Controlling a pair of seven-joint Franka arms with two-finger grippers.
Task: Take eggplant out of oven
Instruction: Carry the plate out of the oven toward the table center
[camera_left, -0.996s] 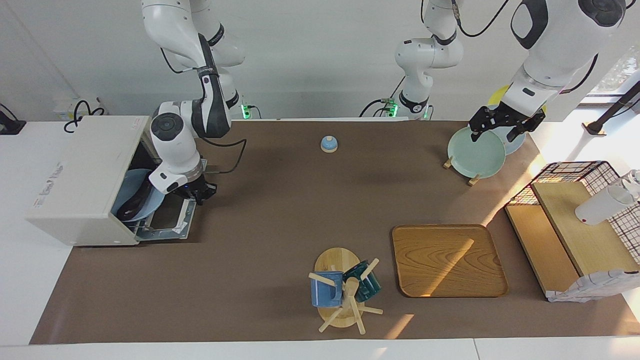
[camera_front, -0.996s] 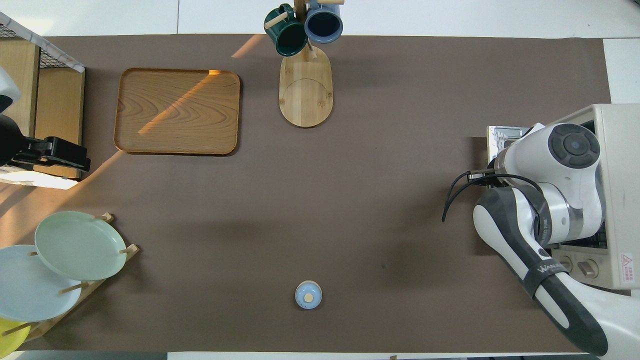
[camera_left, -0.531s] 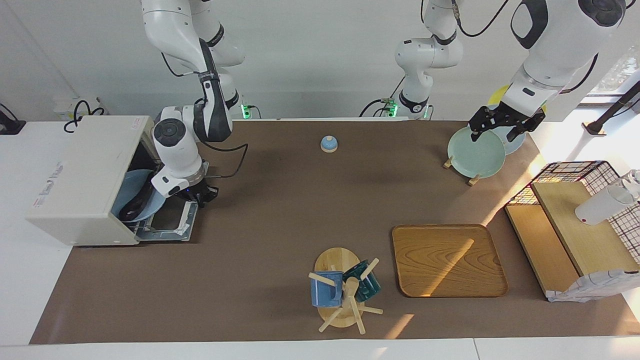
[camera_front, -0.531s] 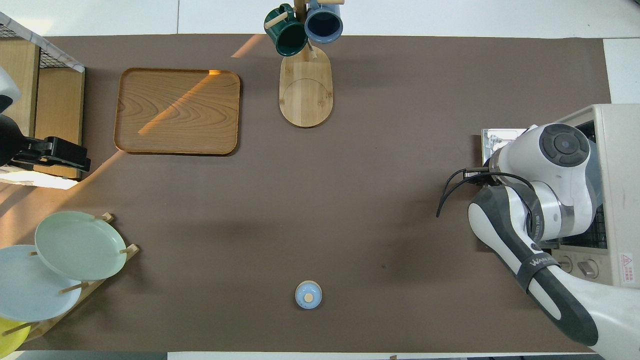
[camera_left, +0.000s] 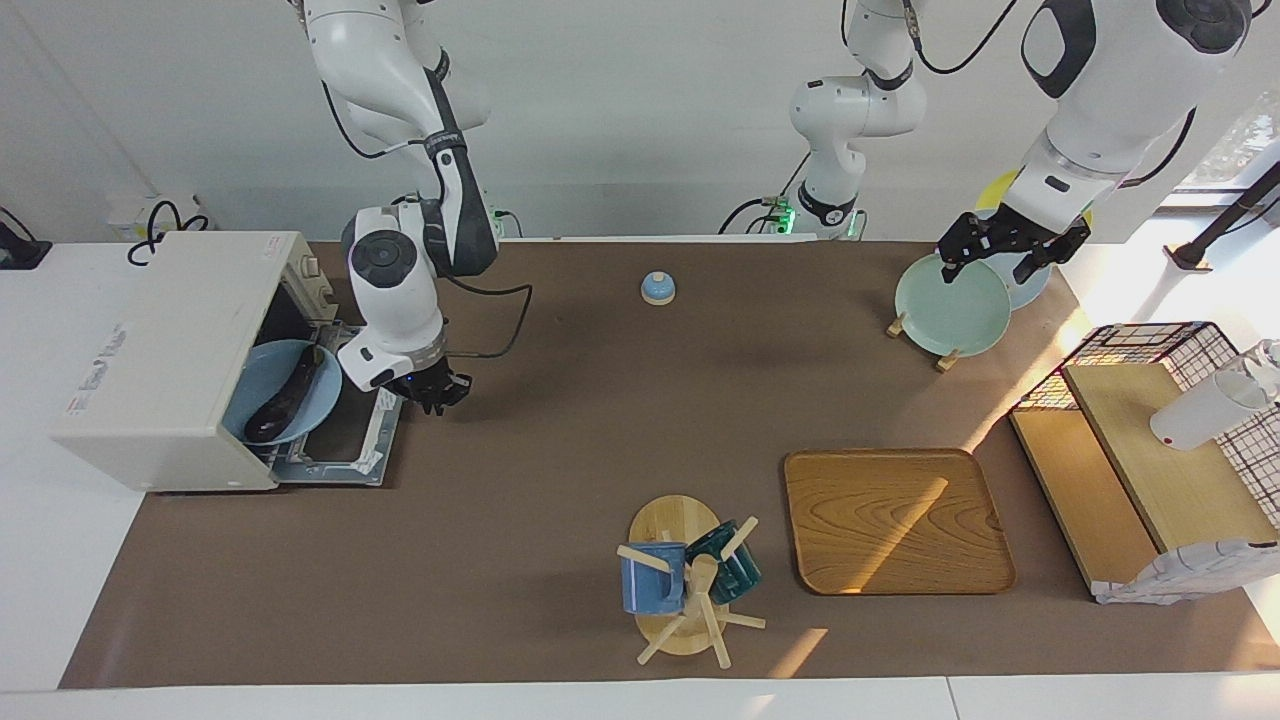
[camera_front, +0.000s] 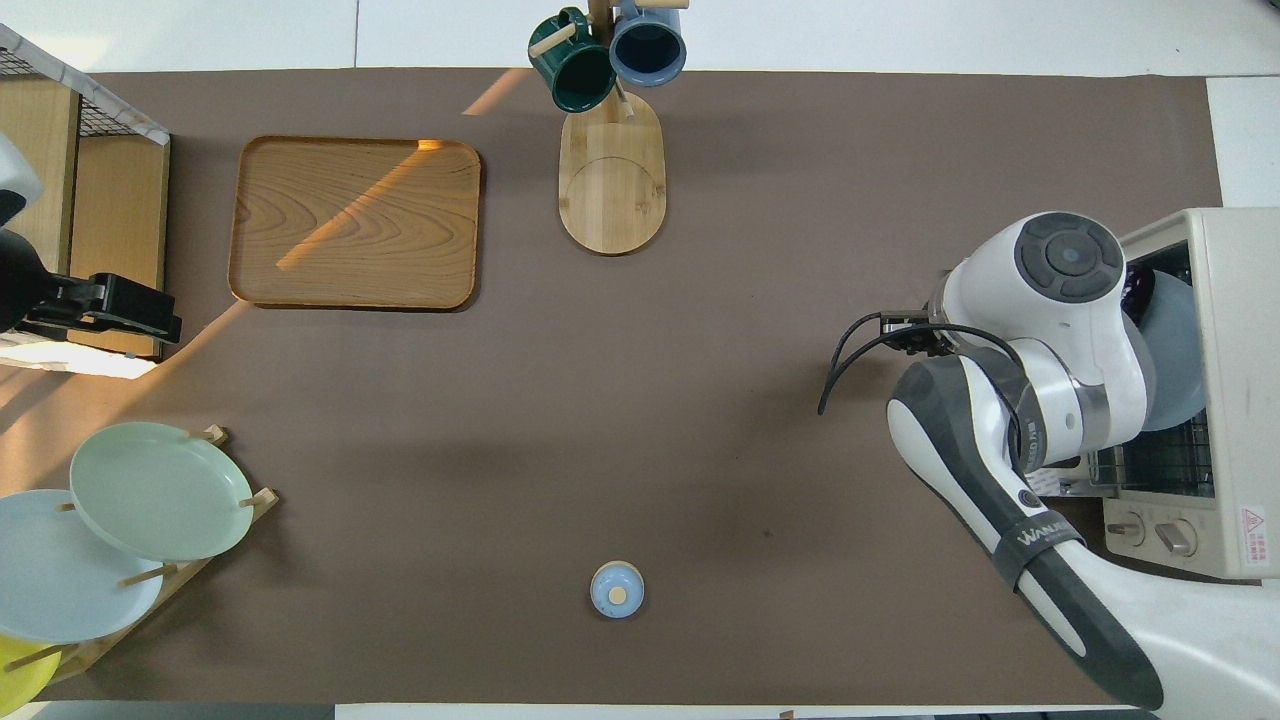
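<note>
The off-white oven (camera_left: 160, 350) stands at the right arm's end of the table with its door (camera_left: 340, 445) folded down flat. Inside, a blue plate (camera_left: 262, 372) leans in the opening, and the dark eggplant (camera_left: 285, 400) lies on it. In the overhead view the oven (camera_front: 1240, 300) shows the plate (camera_front: 1175, 340) and one dark end of the eggplant (camera_front: 1138, 284). My right gripper (camera_left: 434, 394) hangs empty over the mat beside the door's outer edge; the overhead view hides it under the arm. My left gripper (camera_left: 1000, 258) waits open over the plate rack.
A small blue bell (camera_left: 658, 288) sits near the robots. A mug tree (camera_left: 690, 580) and a wooden tray (camera_left: 895, 520) lie farther out. A green plate (camera_left: 950, 305) stands in a rack, and a black wire basket (camera_left: 1150, 345) with wooden shelves is at the left arm's end.
My right gripper has drawn back from the oven's mouth and over the door to the mat, empty. The plate with the eggplant now shows uncovered. The left arm has not moved.
</note>
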